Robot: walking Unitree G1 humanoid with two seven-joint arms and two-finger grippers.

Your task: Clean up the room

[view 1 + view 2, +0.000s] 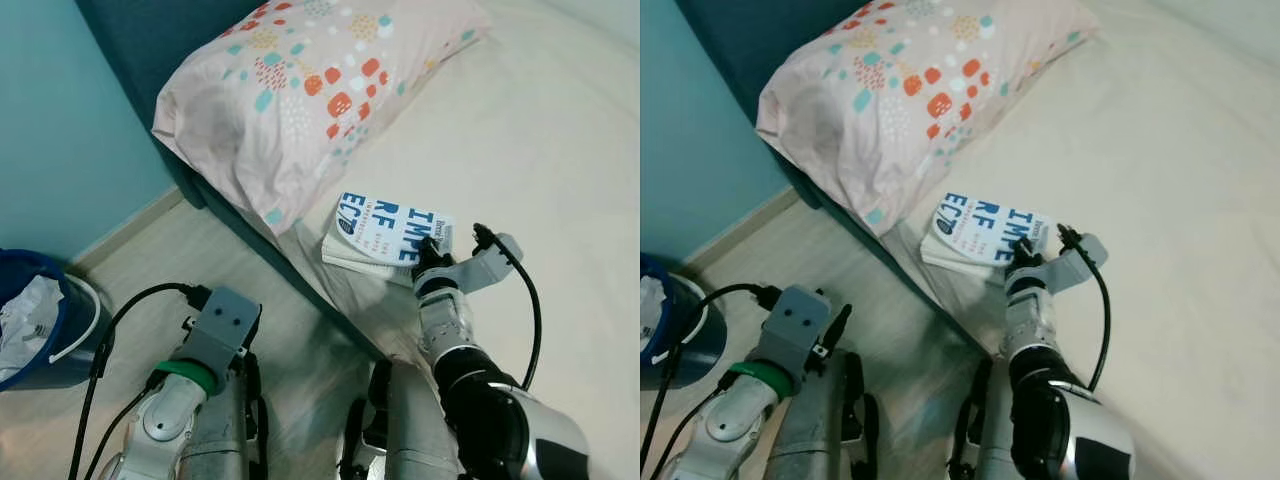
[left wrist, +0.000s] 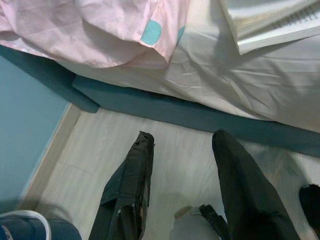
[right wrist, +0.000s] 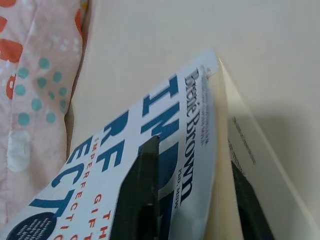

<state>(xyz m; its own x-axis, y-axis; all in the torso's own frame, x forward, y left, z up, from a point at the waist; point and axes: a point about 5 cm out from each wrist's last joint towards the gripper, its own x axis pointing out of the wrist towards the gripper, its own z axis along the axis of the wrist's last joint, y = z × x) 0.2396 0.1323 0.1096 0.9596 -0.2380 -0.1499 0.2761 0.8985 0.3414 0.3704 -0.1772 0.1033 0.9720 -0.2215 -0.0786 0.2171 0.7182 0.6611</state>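
Note:
A white paperback book [image 1: 385, 230] with large blue lettering lies on the cream bed sheet [image 1: 530, 150], close to the mattress edge and just below the pillow. My right gripper [image 1: 432, 260] reaches onto the bed at the book's near corner. In the right wrist view it [image 3: 195, 155] is open; one black finger [image 3: 142, 195] rests on the book cover [image 3: 165, 120] and the other [image 3: 250, 205] sits beneath the cover, by the page block. My left gripper [image 2: 180, 137] hangs open over the wooden floor beside the bed, holding nothing.
A pink pillow [image 1: 300, 90] with orange and teal dots overhangs the bed's teal frame [image 2: 200, 117]. A blue bin [image 1: 45, 320] with crumpled paper stands on the floor at my left, against the light blue wall [image 1: 60, 120].

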